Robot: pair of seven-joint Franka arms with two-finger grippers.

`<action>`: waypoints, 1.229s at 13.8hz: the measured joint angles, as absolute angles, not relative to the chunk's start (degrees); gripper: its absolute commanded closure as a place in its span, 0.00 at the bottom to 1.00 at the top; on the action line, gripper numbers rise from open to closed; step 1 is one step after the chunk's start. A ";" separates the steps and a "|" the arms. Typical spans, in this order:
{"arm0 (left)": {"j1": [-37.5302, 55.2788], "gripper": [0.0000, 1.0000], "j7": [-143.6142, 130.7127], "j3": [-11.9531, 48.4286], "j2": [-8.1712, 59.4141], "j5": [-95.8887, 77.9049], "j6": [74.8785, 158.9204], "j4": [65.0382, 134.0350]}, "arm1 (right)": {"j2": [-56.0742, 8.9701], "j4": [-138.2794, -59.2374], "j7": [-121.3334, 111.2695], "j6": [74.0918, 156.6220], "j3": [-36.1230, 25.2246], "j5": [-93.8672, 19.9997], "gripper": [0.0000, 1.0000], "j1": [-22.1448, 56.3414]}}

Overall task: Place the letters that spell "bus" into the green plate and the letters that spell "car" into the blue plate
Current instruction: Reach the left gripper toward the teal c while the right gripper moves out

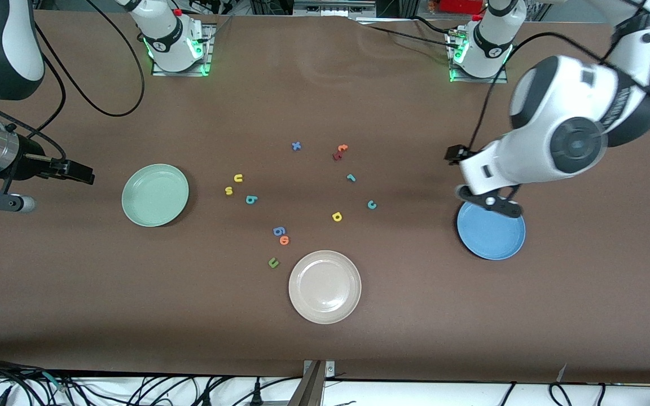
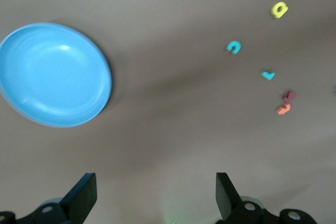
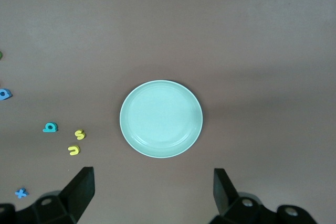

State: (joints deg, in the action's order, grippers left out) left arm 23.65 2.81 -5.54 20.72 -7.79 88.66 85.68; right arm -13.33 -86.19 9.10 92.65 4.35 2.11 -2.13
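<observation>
The green plate (image 1: 155,195) (image 3: 161,118) lies toward the right arm's end. Beside it, toward the table's middle, are the yellow u (image 1: 238,178) (image 3: 74,150), yellow s (image 1: 228,190) (image 3: 79,134) and teal b (image 1: 251,199) (image 3: 50,127). The blue plate (image 1: 491,232) (image 2: 55,74) lies toward the left arm's end. The teal r (image 1: 351,177) (image 2: 268,75), teal c (image 1: 372,204) (image 2: 233,47) and yellow a (image 1: 337,216) (image 2: 279,9) lie toward the middle from it. My left gripper (image 1: 491,204) (image 2: 156,190) hangs open and empty over that plate's rim. My right gripper (image 1: 77,172) (image 3: 153,187) hangs open and empty beside the green plate.
A cream-white plate (image 1: 325,286) sits nearer the front camera. Other loose letters: a blue x (image 1: 296,146), an orange t (image 1: 342,148) touching a dark red letter (image 1: 337,155), a blue 6 (image 1: 279,230), an orange letter (image 1: 284,240), an olive u (image 1: 273,262).
</observation>
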 measured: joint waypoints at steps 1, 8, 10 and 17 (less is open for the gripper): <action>25.56 0.00 0.40 -5.48 21.48 -7.79 90.05 85.84 | -13.33 -86.19 9.10 92.65 4.35 2.11 0.00 -2.13; 35.18 0.00 -15.67 -4.74 25.98 -7.79 105.91 91.22 | -13.33 -86.19 9.10 92.65 4.35 2.11 0.00 -2.13; 35.06 0.00 -15.91 -3.28 26.18 -7.78 111.99 94.63 | -13.33 -86.19 9.26 92.37 4.37 2.10 0.00 -2.13; 35.27 0.00 -18.45 0.38 28.47 -7.79 138.65 110.82 | -14.50 -86.89 18.60 90.89 5.01 1.89 0.00 3.54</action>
State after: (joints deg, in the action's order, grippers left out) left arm 35.27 -18.45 0.38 28.47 -7.79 138.65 110.82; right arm -14.50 -86.89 18.60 90.89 5.01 1.89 3.54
